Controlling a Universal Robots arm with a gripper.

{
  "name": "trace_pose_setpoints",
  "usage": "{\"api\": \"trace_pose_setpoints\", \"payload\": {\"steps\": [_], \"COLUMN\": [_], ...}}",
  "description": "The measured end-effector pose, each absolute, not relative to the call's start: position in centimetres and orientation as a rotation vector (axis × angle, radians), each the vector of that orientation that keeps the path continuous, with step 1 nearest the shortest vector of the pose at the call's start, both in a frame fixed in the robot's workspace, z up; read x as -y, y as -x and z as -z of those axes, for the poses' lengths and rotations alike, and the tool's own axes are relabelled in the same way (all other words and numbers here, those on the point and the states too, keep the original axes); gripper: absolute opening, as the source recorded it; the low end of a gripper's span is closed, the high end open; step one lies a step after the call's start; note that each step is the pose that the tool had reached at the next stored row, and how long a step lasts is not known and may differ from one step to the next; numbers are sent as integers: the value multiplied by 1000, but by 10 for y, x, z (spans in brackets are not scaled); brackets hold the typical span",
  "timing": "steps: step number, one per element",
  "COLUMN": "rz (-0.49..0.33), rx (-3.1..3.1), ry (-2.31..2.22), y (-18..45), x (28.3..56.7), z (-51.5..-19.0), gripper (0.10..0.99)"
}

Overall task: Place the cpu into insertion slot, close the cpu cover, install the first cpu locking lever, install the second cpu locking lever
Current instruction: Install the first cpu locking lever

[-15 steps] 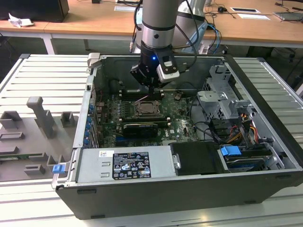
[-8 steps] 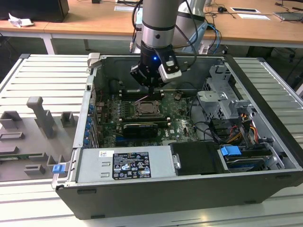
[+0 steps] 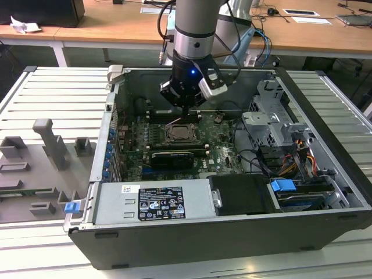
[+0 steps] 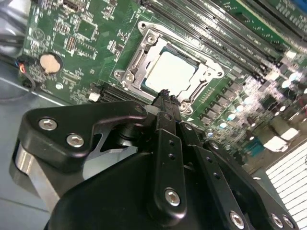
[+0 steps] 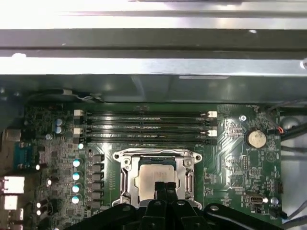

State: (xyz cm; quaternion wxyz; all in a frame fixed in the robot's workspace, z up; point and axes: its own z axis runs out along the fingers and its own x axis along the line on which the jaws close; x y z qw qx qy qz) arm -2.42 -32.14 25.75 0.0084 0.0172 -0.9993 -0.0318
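The cpu [image 4: 169, 73] [image 5: 152, 175], a silvery-tan square chip, lies flat in the insertion slot [image 3: 179, 134] on the green motherboard. The cpu cover [image 4: 211, 73] [image 5: 158, 154], a thin metal frame, lies down around the chip, whose top shows through its window. My black gripper [image 4: 164, 96] [image 5: 164, 186] [image 3: 185, 106] hangs just above the socket's edge. Its fingers [image 4: 167, 125] are shut against each other with nothing between them. In the exterior view a thin rod rises at a slant beside the socket.
Long memory slots [image 5: 144, 127] run beside the socket, and a black expansion card [image 3: 171, 158] lies on its other side. A power supply [image 3: 157, 203], drive cage [image 3: 270, 119] and cables [image 3: 290, 157] crowd the open case. Grey fixtures [image 3: 49, 142] stand on the table at the exterior view's left.
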Motion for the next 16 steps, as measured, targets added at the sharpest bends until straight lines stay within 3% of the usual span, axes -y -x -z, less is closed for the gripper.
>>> {"api": "trace_pose_setpoints", "payload": {"steps": [16], "rz": [113], "rx": [3174], "ry": [-110], "y": [32], "x": [321], "z": [-246], "gripper": [106]}}
